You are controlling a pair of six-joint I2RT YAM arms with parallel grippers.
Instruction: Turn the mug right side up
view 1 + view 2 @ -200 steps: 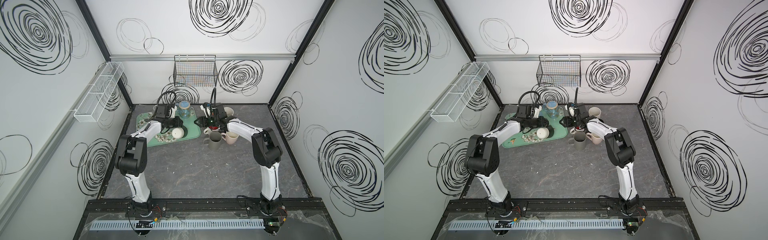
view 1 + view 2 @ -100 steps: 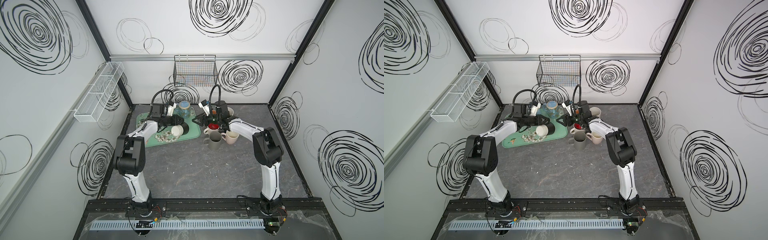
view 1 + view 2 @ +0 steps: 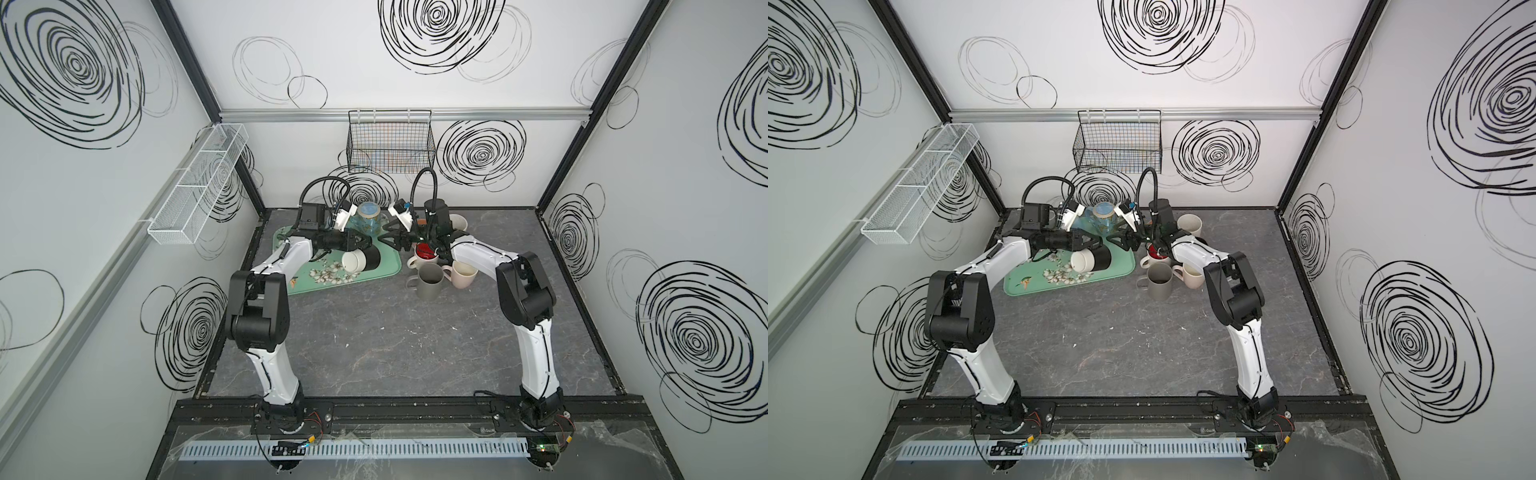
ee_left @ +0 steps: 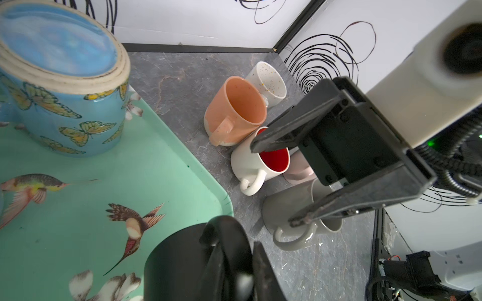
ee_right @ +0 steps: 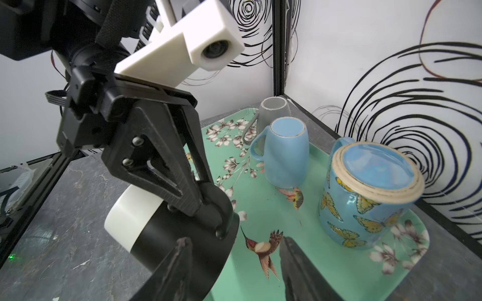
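A: Changes since a second ago?
B: Both grippers have risen and turned. The right gripper (image 3: 389, 240) has moved. It was above the upright mugs beside the green tray (image 3: 388, 266) and is now at the tray's edge, facing the black mug (image 3: 361, 261). The mug stays over the tray.

A: Item one, black mug: position?
B: It is on its side over the tray's corner nearest the upright mugs. Its white base points toward the tray's middle and its mouth toward the tray's edge. I cannot tell whether it touches the tray.

A: Item two, left gripper?
B: The left gripper (image 5: 212, 211) is clamped on the mug's handle.

A: Item three, right gripper?
B: Its jaws are parted with nothing between them, just beside the mug's mouth end.

A: Other stock?
B: On the tray, upside down:
- butterfly mug (image 5: 365, 208)
- blue mug (image 5: 284, 156)
- small grey mug (image 5: 273, 109)

Off the tray, beside its edge, mouth up:
- red-lined mug (image 4: 260, 161)
- tall grey mug (image 4: 284, 213)
- peach mug (image 4: 234, 112)
- speckled mug (image 4: 266, 80)
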